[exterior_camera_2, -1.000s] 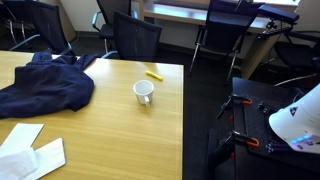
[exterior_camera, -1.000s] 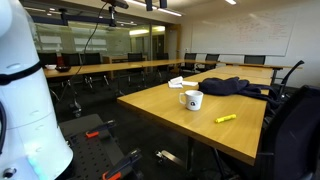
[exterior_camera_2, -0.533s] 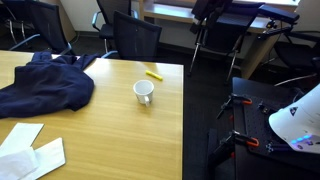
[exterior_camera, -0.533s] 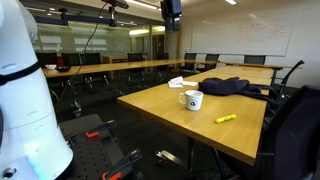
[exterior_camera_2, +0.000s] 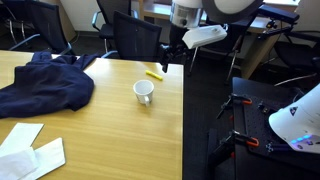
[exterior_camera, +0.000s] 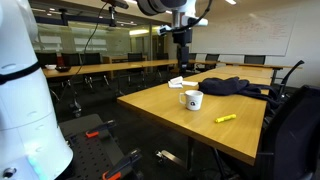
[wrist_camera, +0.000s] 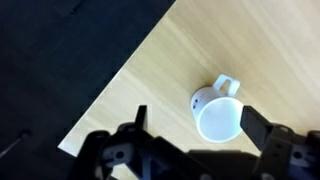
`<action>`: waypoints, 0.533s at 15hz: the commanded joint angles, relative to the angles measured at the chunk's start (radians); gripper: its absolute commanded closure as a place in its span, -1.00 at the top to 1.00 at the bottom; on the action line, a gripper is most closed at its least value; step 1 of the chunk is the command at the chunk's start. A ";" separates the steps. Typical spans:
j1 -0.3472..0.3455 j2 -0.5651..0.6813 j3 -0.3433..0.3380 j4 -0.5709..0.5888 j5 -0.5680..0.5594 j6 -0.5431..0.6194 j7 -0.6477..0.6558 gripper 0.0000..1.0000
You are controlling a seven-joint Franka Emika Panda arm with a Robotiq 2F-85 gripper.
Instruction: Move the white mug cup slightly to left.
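The white mug cup (exterior_camera: 192, 99) stands upright on the wooden table (exterior_camera: 160, 105), with a small dark logo on its side. It also shows in an exterior view (exterior_camera_2: 144, 92) and in the wrist view (wrist_camera: 217, 113), handle pointing up in that picture. My gripper (exterior_camera: 182, 57) hangs well above the table behind the mug, also seen in an exterior view (exterior_camera_2: 165, 57). In the wrist view its two fingers (wrist_camera: 198, 128) are spread wide with nothing between them, high over the mug.
A dark blue garment (exterior_camera: 232, 86) lies behind the mug, also in an exterior view (exterior_camera_2: 42, 85). A yellow marker (exterior_camera: 226, 118) lies near the table edge. White paper sheets (exterior_camera_2: 28, 152) lie further along. Office chairs (exterior_camera_2: 135, 38) stand around the table.
The arm has swung down into both exterior views from above; the gripper now hangs lower, over the table by the mug. The mug has not moved.
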 commanded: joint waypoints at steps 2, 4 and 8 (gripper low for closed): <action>0.054 0.255 -0.040 0.200 0.015 -0.022 0.056 1.00; 0.074 0.350 -0.058 0.280 0.047 -0.030 0.045 0.99; 0.104 0.490 -0.110 0.410 0.070 -0.030 0.071 0.75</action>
